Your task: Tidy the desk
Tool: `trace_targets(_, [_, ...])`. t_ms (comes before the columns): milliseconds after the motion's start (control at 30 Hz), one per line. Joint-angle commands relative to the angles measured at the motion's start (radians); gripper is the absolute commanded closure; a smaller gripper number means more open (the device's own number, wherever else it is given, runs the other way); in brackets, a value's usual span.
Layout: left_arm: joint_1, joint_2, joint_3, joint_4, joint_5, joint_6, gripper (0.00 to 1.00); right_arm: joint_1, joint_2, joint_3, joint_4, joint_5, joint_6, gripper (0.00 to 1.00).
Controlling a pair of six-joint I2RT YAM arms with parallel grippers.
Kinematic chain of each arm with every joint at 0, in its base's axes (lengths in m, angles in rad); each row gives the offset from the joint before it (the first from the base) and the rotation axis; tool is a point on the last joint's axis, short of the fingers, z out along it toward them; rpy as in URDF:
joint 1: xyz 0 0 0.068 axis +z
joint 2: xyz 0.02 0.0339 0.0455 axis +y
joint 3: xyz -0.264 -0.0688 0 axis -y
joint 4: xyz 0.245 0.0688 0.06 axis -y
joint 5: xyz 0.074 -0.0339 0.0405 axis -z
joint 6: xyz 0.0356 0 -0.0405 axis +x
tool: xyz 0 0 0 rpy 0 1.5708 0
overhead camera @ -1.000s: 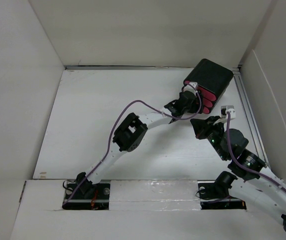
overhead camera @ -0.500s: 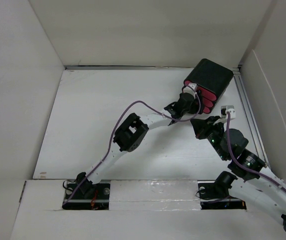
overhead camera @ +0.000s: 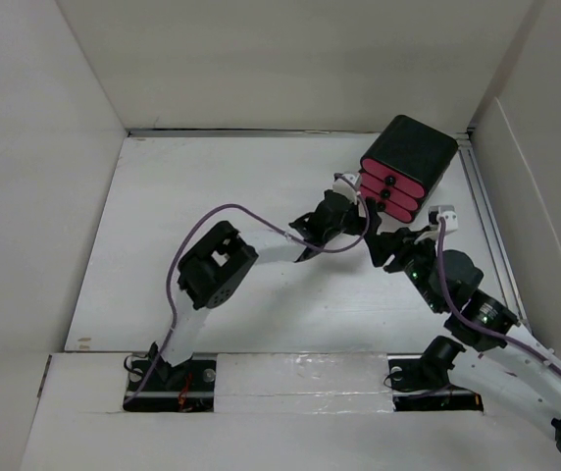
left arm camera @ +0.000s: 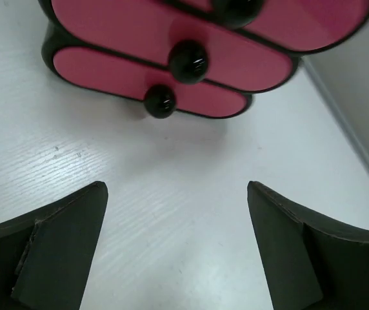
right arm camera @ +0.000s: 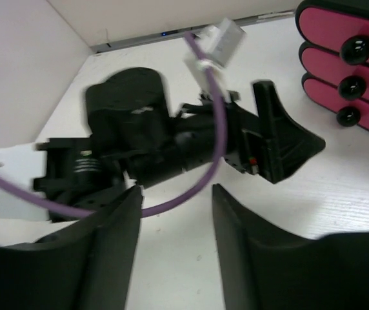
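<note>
The desk [overhead camera: 182,245] is a plain white tabletop. At its far right corner stands a small black box [overhead camera: 413,147] with three pink drawers [left arm camera: 171,32], their fronts flush and each with a black knob. My left gripper [overhead camera: 351,203] sits just in front of the drawers, a short gap away. In the left wrist view the left gripper [left arm camera: 177,194] is wide open over bare desk. My right gripper [overhead camera: 379,243] is just right of it, high over the desk. The right gripper [right arm camera: 175,194] is open and empty, facing the left wrist.
White panel walls close in the desk on three sides. A metal rail [overhead camera: 482,216] runs along the right edge beside the box. The left arm's purple cable [right arm camera: 197,168] loops just ahead of the right fingers. Both arm bases sit at the near edge.
My left arm has drawn back from the drawers toward the left, uncovering their knobs, and its jaws have widened. My right gripper has gone from shut to open.
</note>
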Motion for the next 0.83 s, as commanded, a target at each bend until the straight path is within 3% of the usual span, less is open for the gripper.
trace_targets(0, [-0.022, -0.231, -0.119, 0.154, 0.012, 0.066, 0.14, -0.007, 0.003, 0.054, 0.037, -0.014, -0.014, 0.44])
trace_targets(167, [-0.035, -0.531, -0.412, 0.251, -0.029, 0.028, 0.12, -0.007, -0.033, 0.042, 0.025, 0.004, -0.019, 0.3])
trace_targets(333, [-0.015, -0.792, -0.767, 0.267, -0.092, -0.048, 0.12, -0.007, -0.085, 0.013, 0.005, -0.001, -0.02, 0.29])
trace_targets(467, [-0.015, -1.071, -0.975, 0.166, -0.196, -0.121, 0.13, -0.007, -0.128, -0.024, -0.009, -0.014, -0.008, 0.28])
trace_targets(667, [-0.024, -1.441, -1.128, 0.015, -0.319, -0.184, 0.12, -0.007, -0.144, -0.046, -0.024, -0.038, 0.022, 0.28])
trace_targets(733, [-0.024, -1.499, -1.16, -0.011, -0.335, -0.192, 0.12, -0.007, -0.138, -0.041, -0.027, -0.05, 0.026, 0.29])
trace_targets(800, [-0.015, -1.55, -1.158, -0.052, -0.35, -0.209, 0.05, -0.007, -0.132, -0.034, -0.036, -0.056, 0.029, 0.28])
